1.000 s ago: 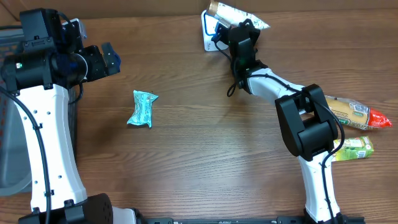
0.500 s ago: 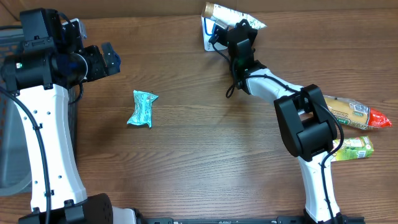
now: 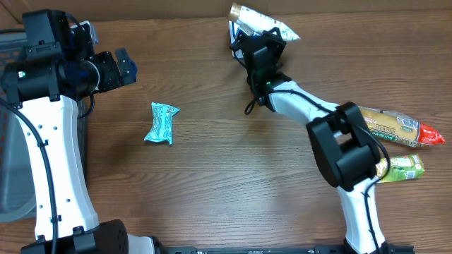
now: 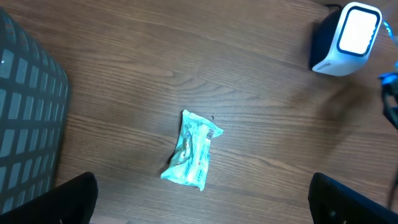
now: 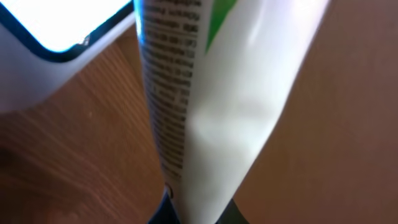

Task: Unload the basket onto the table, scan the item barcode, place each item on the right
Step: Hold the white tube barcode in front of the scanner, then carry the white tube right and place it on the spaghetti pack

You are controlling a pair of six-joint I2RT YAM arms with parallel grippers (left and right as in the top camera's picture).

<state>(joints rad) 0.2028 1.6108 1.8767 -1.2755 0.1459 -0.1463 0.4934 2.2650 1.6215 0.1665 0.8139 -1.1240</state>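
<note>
My right gripper [image 3: 257,44] is shut on a white and gold packet [image 3: 263,19] at the table's far edge, holding it right over the white barcode scanner [image 3: 235,35]. In the right wrist view the packet [image 5: 205,93] runs down the middle of the frame, small print on its side, and the scanner's lit window [image 5: 56,25] glows at the upper left. My left gripper [image 3: 121,67] hangs open at the far left, above and to the left of a teal packet [image 3: 162,123]. The left wrist view shows the teal packet [image 4: 193,149] lying flat and the scanner [image 4: 345,38] at the upper right.
A grey mesh basket [image 4: 25,124] stands at the left edge. At the right side lie a tan and red packet [image 3: 399,128] and a green packet [image 3: 402,168].
My right gripper has swung the white and gold packet leftward over the scanner, and the right arm has shifted left with it. The left arm has not moved.
</note>
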